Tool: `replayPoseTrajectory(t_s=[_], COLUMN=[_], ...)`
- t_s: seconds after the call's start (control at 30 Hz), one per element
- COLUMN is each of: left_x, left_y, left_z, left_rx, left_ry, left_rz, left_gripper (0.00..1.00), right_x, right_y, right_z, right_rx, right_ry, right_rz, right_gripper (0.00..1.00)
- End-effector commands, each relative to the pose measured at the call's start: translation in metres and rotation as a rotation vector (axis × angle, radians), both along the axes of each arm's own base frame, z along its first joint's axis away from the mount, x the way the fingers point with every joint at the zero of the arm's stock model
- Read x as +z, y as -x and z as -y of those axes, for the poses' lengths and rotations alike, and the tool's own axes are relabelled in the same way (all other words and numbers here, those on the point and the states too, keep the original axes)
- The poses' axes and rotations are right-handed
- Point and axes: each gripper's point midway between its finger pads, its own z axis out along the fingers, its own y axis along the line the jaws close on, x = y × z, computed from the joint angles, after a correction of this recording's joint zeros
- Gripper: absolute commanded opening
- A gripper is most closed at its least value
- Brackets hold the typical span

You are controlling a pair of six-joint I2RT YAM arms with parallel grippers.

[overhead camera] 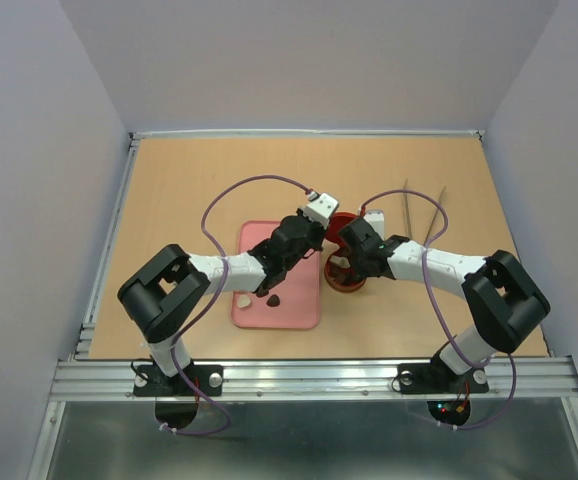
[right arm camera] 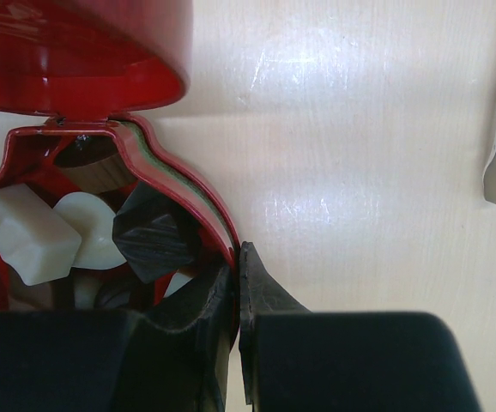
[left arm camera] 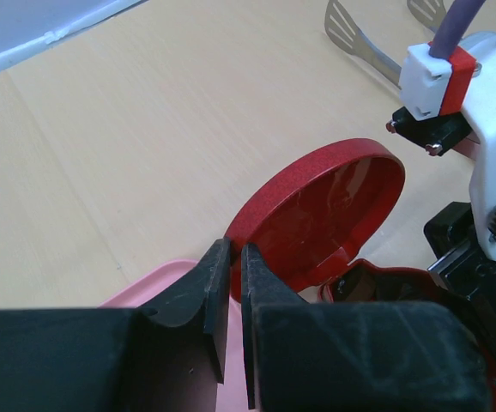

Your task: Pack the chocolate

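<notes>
The red tin point(overhead camera: 347, 280) stands just right of the pink tray point(overhead camera: 299, 310), its hinged lid point(overhead camera: 342, 224) tilted up. In the right wrist view the tin point(right arm camera: 192, 193) holds cream chocolates point(right arm camera: 25, 236) and a dark chocolate point(right arm camera: 154, 232). My right gripper point(right arm camera: 237, 266) is shut on the tin's wall, one finger inside and one outside. My left gripper point(left arm camera: 235, 253) is closed on the edge of the raised lid point(left arm camera: 325, 215), with a thin gap between the tips. One cream chocolate point(overhead camera: 243, 299) and one dark chocolate point(overhead camera: 271, 299) lie on the tray.
Metal tongs point(overhead camera: 424, 215) lie on the wooden table behind and to the right of the tin; they also show in the left wrist view point(left arm camera: 359, 39). Both arms meet over the middle of the table. Grey walls enclose the table.
</notes>
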Motion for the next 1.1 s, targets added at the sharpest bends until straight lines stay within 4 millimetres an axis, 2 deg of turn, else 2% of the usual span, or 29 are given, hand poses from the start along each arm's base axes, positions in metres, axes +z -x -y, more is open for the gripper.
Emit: replayPoseTrajectory(t_s=[0.0,0.3,0.6,0.8,1.07], left_x=[0.034,0.038,0.023,0.019,0.018], left_y=[0.012,0.023,0.030,0.031,0.035], left_z=[0.011,0.013,0.014,0.013,0.016], left_rx=[-0.037,-0.046,-0.051,-0.039,-0.047], left_ry=[0.088,0.097,0.086,0.081,0.083], left_rz=[0.057,0.060,0.025,0.019,0.007], left_gripper=[0.00,0.00,0.00,0.00,0.00], right_x=[0.022,0.022,0.027,0.036,0.032], right_y=[-0.032,-0.035,-0.036,-0.034,-0.032], right_z=[-0.015,-0.015,-0.016,-0.017,-0.015], right_rx=[-0.056,-0.065,-0.060,-0.050,-0.049], right_ry=[-0.078,-0.072,-0.088,-0.113,-0.100], right_rz=[0.145,0.152,0.158,0.172,0.166], right_gripper=[0.01,0.01,0.01,0.16,0.15])
